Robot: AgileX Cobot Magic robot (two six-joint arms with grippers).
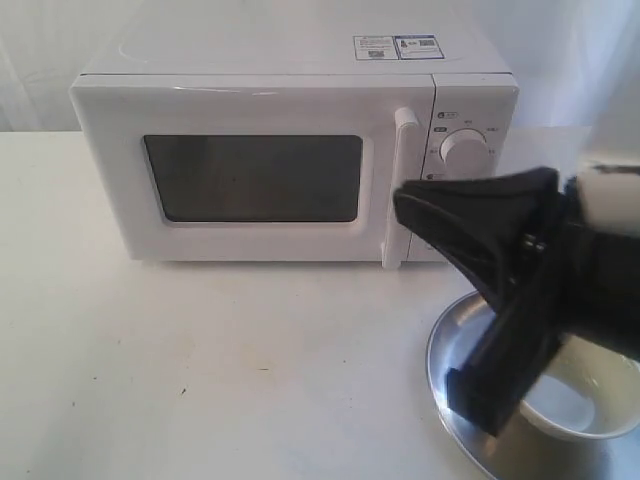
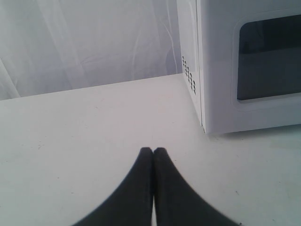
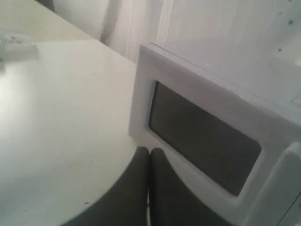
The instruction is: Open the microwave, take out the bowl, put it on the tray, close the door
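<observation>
The white microwave [image 1: 290,60] stands at the back of the table with its door [image 1: 250,110] shut; its vertical bar handle [image 1: 402,190] sits left of the dials [image 1: 463,150]. At the lower right the steel tray [image 1: 450,370] holds the cream-white bowl [image 1: 590,405], partly hidden by my right arm. My right gripper [image 1: 405,207] is shut and empty, its tips just in front of the handle's lower half; the right wrist view shows it [image 3: 149,150] near the door window [image 3: 202,136]. My left gripper [image 2: 153,150] is shut and empty above the table, off the microwave's left side [image 2: 190,70].
White curtain [image 2: 84,42] hangs behind the table. The bare white tabletop [image 1: 200,360] spreads in front of the microwave. A small white object [image 3: 16,44] lies far off on the table in the right wrist view.
</observation>
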